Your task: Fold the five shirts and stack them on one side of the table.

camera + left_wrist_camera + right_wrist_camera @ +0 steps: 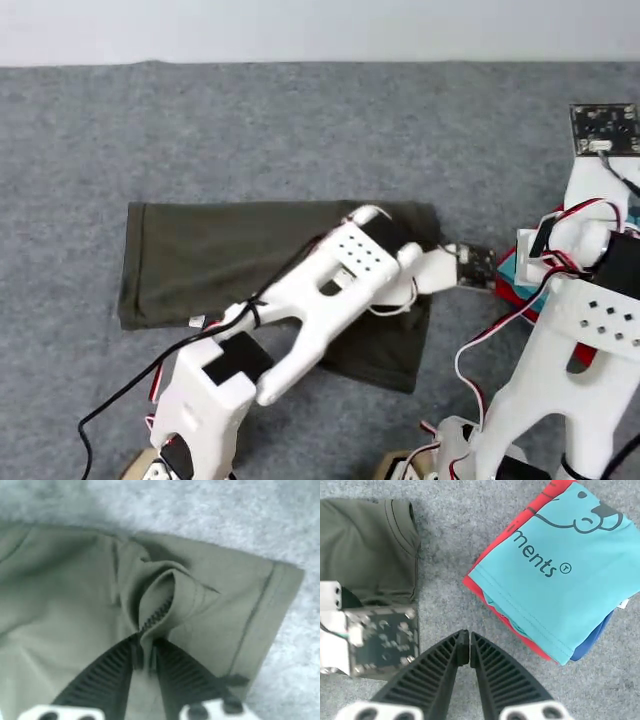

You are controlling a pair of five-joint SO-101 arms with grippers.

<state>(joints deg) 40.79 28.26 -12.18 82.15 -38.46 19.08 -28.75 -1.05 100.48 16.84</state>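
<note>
- Your left pincer (144,649) is clamped on a raised pleat of the olive shirt (200,260).
- Your right pincer (470,642) hangs pressed together, empty, just beside that shirt's end.
- The shirt lies on the bench (300,130), long axis side to side, with the folded stack (560,570) near that same end.

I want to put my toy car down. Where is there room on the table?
The far table beyond the green shirt is bare, and the patch left of it. The right side is crowded: the shirt stack and the right arm sit close.
</note>
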